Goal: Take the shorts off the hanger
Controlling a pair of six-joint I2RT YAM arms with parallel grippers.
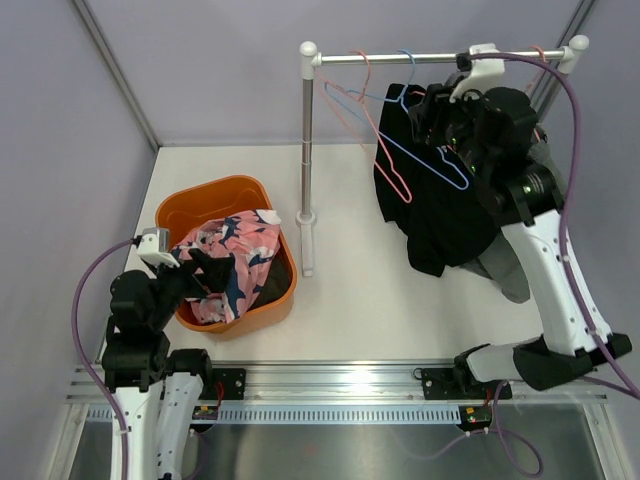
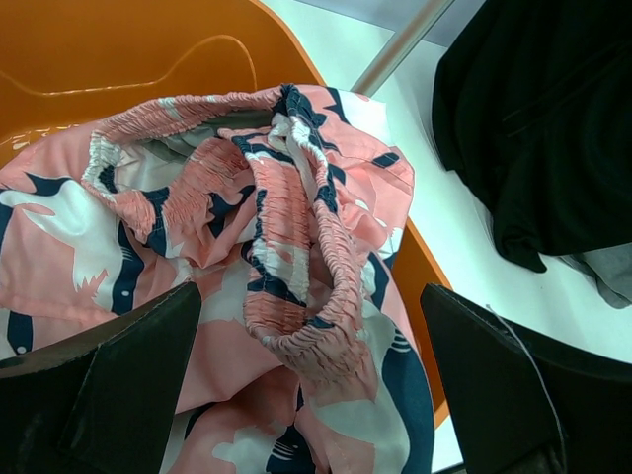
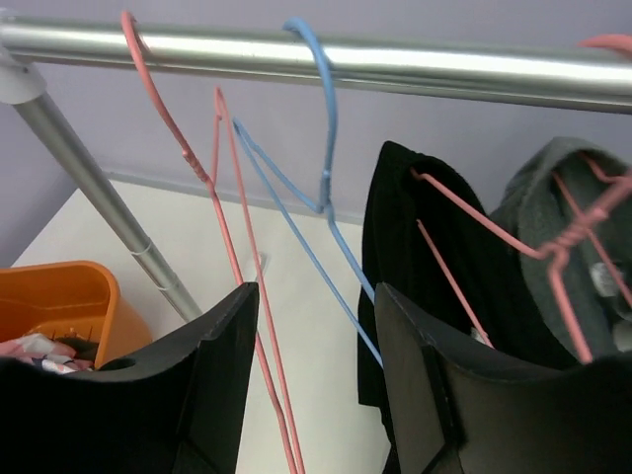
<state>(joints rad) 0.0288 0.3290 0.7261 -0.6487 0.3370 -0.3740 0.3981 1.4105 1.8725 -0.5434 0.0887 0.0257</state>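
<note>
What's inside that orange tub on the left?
Pink shorts with a navy-and-white print fill most of the orange tub, one edge draping over its rim. A dark garment beneath them shows along the tub's right side.

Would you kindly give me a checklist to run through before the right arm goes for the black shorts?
1. Left end effector open, holding nothing: ok. The pink shorts lie in the orange basket.
2. Right end effector open: ok.
3. Black shorts hanging on their pink hanger: ok.
4. Empty blue hanger and empty pink hanger clear of the right end effector: cannot tell. Both wires cross its gap in the wrist view, and the depth is unclear.
5. Grey shorts separate from the black pair: cannot tell. They hang directly beside it.
</note>
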